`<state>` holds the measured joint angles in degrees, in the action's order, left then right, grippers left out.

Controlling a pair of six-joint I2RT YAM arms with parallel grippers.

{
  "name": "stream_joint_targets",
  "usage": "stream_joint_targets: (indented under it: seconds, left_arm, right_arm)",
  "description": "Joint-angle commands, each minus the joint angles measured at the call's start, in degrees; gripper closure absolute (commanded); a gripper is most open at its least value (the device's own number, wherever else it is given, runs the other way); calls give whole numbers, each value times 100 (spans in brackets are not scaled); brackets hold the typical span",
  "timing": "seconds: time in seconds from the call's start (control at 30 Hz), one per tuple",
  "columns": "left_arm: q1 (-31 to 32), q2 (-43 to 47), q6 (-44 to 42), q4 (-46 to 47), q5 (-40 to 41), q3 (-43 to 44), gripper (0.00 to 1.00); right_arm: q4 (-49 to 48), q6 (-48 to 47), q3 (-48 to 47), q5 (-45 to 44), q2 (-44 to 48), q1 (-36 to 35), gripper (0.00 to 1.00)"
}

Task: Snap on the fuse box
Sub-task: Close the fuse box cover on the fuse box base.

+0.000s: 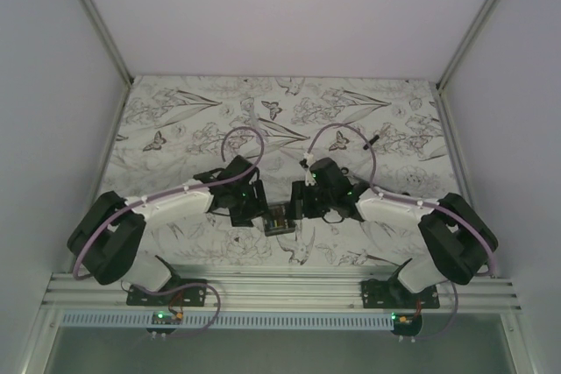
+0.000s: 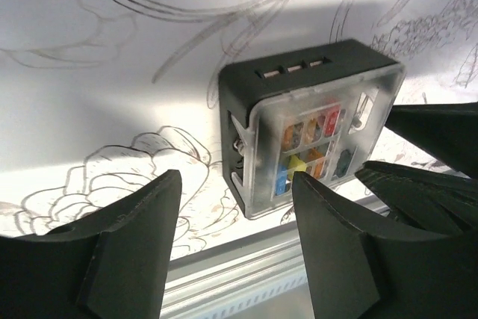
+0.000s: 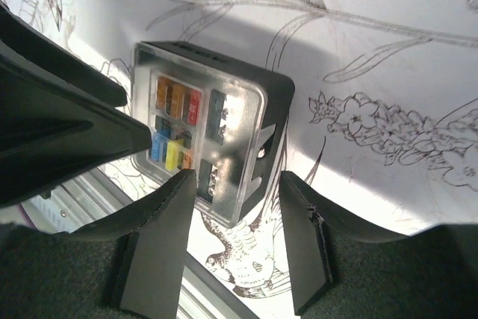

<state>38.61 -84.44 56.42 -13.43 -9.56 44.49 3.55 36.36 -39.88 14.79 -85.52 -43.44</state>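
Observation:
The fuse box (image 1: 279,218) is a small black box with a clear cover lying over orange, red, yellow and blue fuses. It rests on the patterned table near the front edge, between my two grippers. In the left wrist view the box (image 2: 314,128) lies just beyond my open left gripper (image 2: 235,211), ahead of the right finger (image 2: 328,237). In the right wrist view the box (image 3: 209,132) lies just beyond my open right gripper (image 3: 239,203), with its near corner between the fingertips. Neither gripper holds anything.
A short black stick-like piece (image 1: 372,140) lies at the back right of the table. The metal rail (image 1: 280,291) of the table's front edge runs close in front of the box. Each gripper shows in the other's wrist view: the right fingers (image 2: 437,132) and the left fingers (image 3: 60,132).

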Motion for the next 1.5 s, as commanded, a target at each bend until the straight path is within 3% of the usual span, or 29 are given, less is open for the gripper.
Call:
stream_joint_targets:
  seconds: [0.0, 0.2, 0.47, 0.97, 1.13, 1.47]
  left_arm:
    - [-313, 148, -316, -324, 48, 79, 36]
    - [-528, -203, -549, -316, -110, 488, 39]
    - [-565, -632, -658, -314, -277, 789, 50]
    - [-508, -1340, -372, 233, -604, 85, 74]
    - [-505, -1290, -253, 347, -579, -223, 74]
    - [-383, -82, -224, 125, -381, -216, 55]
  right_arm:
    - [92, -301, -276, -144, 185, 211, 45]
    - [-214, -410, -493, 310, -114, 466, 45]
    - [-421, -454, -723, 678, -789, 485, 49]
    - [-435, -602, -427, 842, -1428, 455, 61]
    - [-391, -686, -359, 794, -1429, 424, 62]
    - [70, -744, -481, 415, -308, 424, 54]
